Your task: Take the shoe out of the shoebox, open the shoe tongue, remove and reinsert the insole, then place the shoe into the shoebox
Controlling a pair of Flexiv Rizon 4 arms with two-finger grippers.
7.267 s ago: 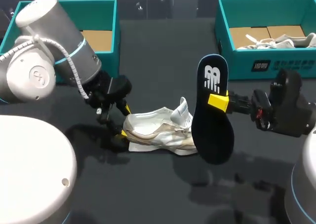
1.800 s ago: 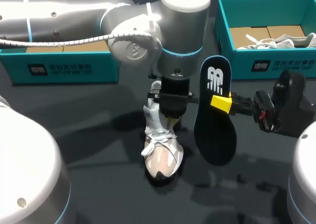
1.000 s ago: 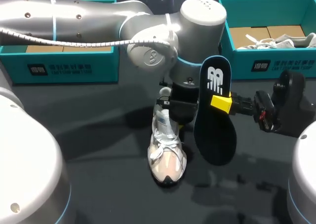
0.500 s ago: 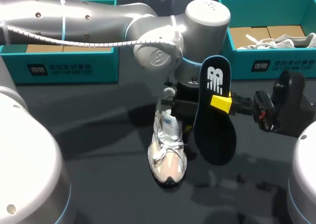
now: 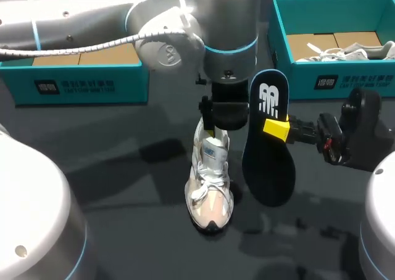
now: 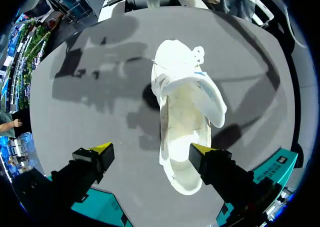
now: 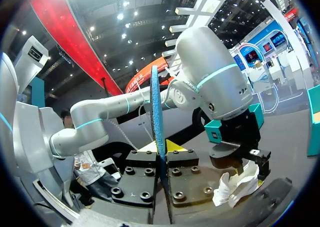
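The left arm has lifted since half a second ago: its left gripper (image 6: pixel 151 148) has come off the heel of the shoe (image 5: pixel 210 181) and now hangs straight above it, fingers spread wide. The shoe has kept its spot. The pale, laced trainer stands on its sole on the dark table (image 5: pixel 123 187), toe pointing away from the boxes and its collar gaping upward. In the left wrist view the shoe lies below and between the yellow tips, nearer one finger than the other and gripped by neither.

Just beside the shoe, on the right arm's side, the dark insole (image 5: pixel 266 147) stands on end in the air, clamped about halfway up its length by the right gripper (image 5: pixel 273 129). In the right wrist view it sits edge-on between the two pads.

Beyond the shoe's heel, a teal shoebox (image 5: pixel 92 86) sits to the left arm's side. A second teal shoebox (image 5: pixel 345 79) stands well apart on the right arm's side, holding another white shoe (image 5: pixel 345 50).
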